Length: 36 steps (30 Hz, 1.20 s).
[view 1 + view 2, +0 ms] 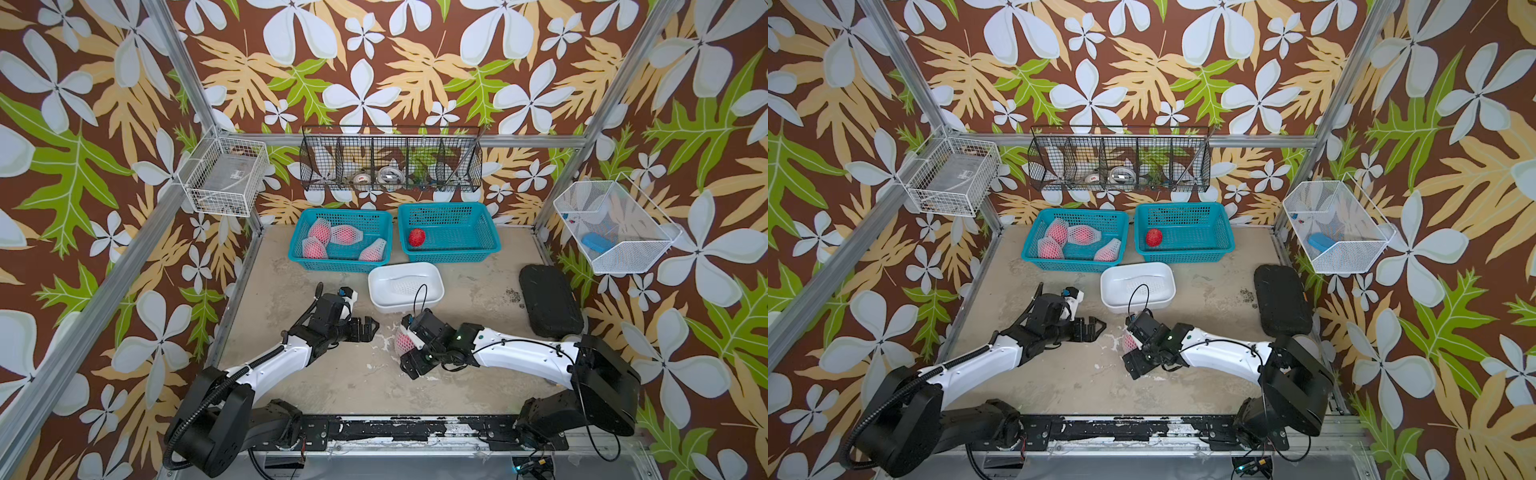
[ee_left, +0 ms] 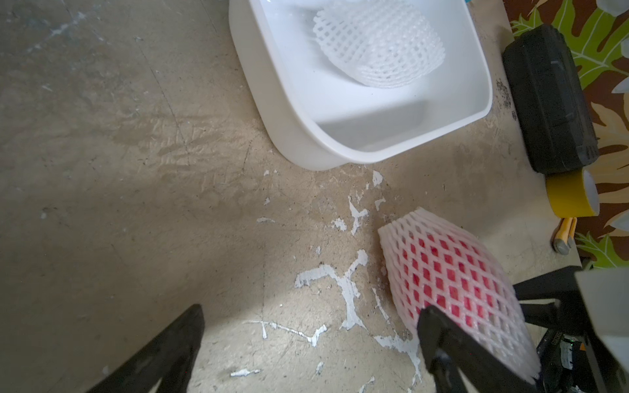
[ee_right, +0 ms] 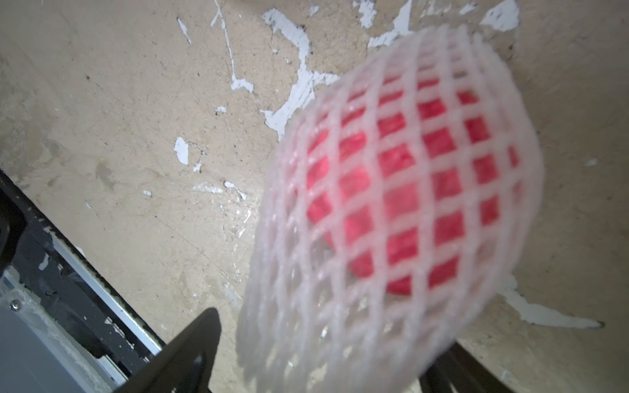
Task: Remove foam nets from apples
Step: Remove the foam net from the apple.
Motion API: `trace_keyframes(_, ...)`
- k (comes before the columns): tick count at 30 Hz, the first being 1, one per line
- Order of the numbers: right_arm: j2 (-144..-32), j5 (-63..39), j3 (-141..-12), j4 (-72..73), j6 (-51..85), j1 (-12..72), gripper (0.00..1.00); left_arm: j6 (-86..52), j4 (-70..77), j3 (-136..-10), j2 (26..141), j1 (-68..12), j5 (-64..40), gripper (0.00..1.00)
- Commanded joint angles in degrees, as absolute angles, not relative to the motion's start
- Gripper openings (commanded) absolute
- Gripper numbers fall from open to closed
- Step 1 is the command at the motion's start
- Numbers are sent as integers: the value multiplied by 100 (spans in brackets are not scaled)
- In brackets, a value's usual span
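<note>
Table (image 1: 332, 374), worn beige: I am logging one apple (image 3: 401, 190) in its foam net (image 2: 442, 265) lying between the wide jaws of my right end effector (image 1: 406, 347), clamping unclear, long axis pointing its free end at my left end effector (image 1: 371, 328), gaping empty just beside.

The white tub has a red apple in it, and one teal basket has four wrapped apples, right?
Not quite. The white tub holds only an empty foam net, not an apple; the left wrist view shows this clearly. The teal basket does hold four wrapped apples.
</note>
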<state>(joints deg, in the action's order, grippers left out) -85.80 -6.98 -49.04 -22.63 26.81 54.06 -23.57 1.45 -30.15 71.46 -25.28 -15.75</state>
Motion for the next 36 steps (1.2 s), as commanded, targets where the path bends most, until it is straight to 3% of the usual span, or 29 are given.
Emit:
trace_keyframes(1, -8655, -394, -5037, -2301, 2911, 5414, 78, -2420, 273, -2980, 7171, -2514, -1603, 100)
trace_keyframes(5, -8744, -277, -5171, -2361, 2905, 5414, 53, -2551, 295, -2938, 7066, -2513, -1411, 100)
trace_keyframes(9, -8797, -94, -5251, -2397, 2883, 5414, 37, -2586, 296, -2948, 7038, -2514, -1360, 100)
trace_keyframes(11, -8831, 26, -5286, -2421, 2881, 5412, 37, -2545, 237, -2977, 7073, -2513, -1332, 100)
trace_keyframes(14, -8894, 36, -5344, -2445, 2883, 5414, 44, -2526, 223, -2988, 7110, -2514, -1338, 100)
trace_keyframes(16, -8881, 37, -5327, -2400, 2880, 5414, 38, -2540, 253, -2965, 7104, -2514, -1358, 100)
trace_keyframes(20, -8920, 257, -5369, -2393, 2858, 5414, 39, -2474, 298, -2988, 7159, -2518, -1583, 100)
trace_keyframes(25, -8918, 190, -5405, -2287, 2735, 5411, 23, -2568, 467, -2977, 7174, -2514, -1829, 100)
trace_keyframes(27, -8865, 236, -5485, -2334, 2664, 5410, 0, -2584, 482, -2960, 7147, -2514, -1794, 100)
trace_keyframes(36, -8595, -547, -6514, -3560, 1993, 5283, 0, -2436, 154, -3082, 6920, -2514, -1399, 100)
